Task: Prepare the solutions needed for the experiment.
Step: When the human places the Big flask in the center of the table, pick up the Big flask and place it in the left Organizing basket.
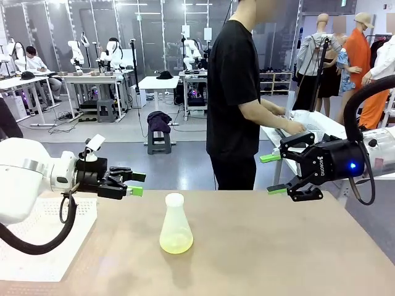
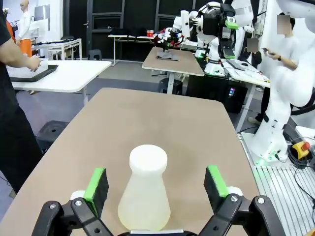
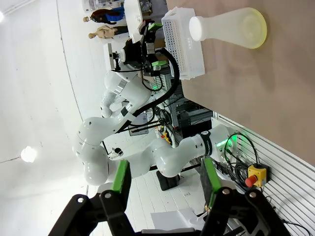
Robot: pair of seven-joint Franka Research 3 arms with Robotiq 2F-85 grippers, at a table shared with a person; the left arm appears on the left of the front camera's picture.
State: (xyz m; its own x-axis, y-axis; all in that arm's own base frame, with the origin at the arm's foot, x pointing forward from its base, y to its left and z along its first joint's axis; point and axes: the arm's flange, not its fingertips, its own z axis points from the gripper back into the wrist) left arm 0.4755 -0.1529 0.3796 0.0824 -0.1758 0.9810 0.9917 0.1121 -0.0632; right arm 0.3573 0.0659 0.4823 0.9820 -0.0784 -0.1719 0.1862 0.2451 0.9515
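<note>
Near desk (image 1: pixel 278 246) middle: flask (image 1: pixel 175 225) upright, capped, solutions (image 1: pixel 176 245) pale yellow-green at bottom, placed reachable from both sides. Left of flask: left gripper (image 1: pixel 136 184) level, fingers wide, aimed at flask, likely lining up. Right of flask, higher: right gripper (image 1: pixel 272 174), fingers apart, empty.

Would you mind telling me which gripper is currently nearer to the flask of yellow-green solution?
Left. The left gripper hangs open beside the flask, aimed at it. The right gripper, also open, hangs farther off on the flask's other side, higher up.
</note>
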